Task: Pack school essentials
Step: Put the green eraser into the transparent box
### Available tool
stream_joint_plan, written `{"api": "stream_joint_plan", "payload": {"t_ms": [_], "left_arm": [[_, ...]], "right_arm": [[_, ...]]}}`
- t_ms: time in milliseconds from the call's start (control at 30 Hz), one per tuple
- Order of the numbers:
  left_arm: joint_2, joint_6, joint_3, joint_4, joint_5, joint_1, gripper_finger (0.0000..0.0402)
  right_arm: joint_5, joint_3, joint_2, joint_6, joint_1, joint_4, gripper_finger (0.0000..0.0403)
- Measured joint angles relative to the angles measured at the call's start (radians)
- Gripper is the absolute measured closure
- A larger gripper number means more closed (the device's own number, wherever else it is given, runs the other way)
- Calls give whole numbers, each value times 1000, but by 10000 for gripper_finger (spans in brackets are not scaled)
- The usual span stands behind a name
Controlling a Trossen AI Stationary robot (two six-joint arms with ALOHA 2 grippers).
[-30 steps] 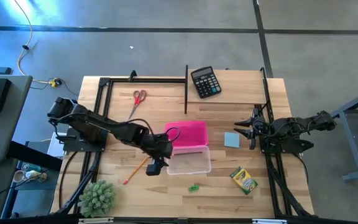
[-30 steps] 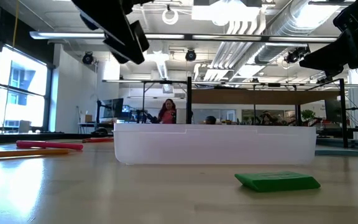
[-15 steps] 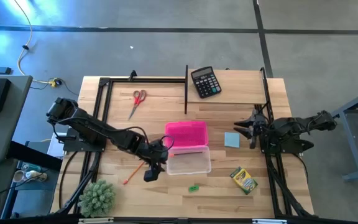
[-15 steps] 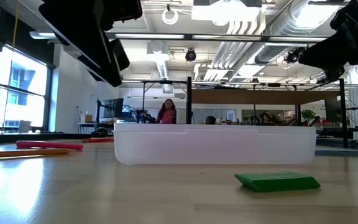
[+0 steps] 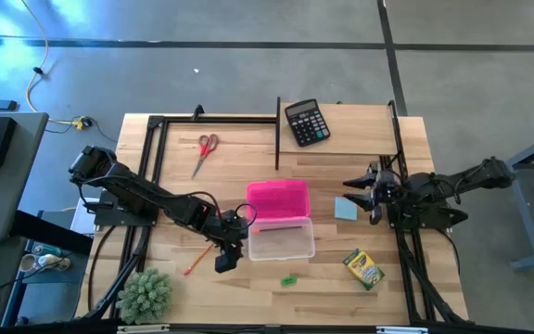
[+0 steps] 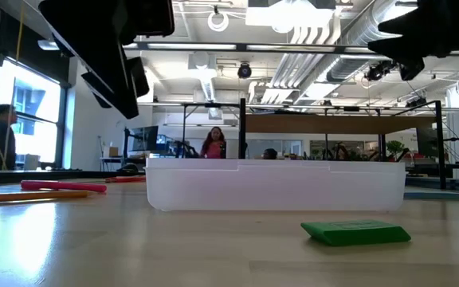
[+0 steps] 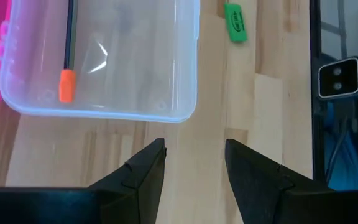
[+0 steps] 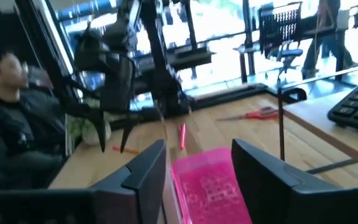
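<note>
Overhead, the left arm reaches low across the surface point(image 5: 415, 130), its left gripper point(image 5: 227, 255) hovering beside the near-left corner of the clear plastic box point(image 5: 282, 239); its fingers point(image 7: 145, 171) stand parted with nothing between them. Inside the box lies a thin pencil with an orange end point(image 7: 67, 59). The pink lid point(image 5: 277, 200) sits just behind the box. The right arm hangs raised over the surface's right side, its right gripper point(image 5: 352, 190) spread apart and empty, near the light-blue square point(image 5: 345, 208). Scissors point(image 5: 204, 150), a second pencil point(image 5: 202, 252), the green piece point(image 5: 288, 279) and crayon box point(image 5: 363, 268) lie on the wood. In the low view both grippers are cut off at the top.
</note>
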Motion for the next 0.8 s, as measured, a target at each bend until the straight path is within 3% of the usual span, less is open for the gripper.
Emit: {"api": "stream_joint_plan", "payload": {"t_ms": [133, 433, 800], "left_arm": [[0, -31, 0, -8, 0, -1, 245], [0, -39, 0, -43, 0, 1, 245], [1, -54, 0, -154, 0, 1, 245]], "right_arm": [[-58, 114, 165, -5, 0, -27, 216], [-211, 478, 567, -20, 16, -336, 215], [-221, 896, 1009, -20, 143, -660, 215]]}}
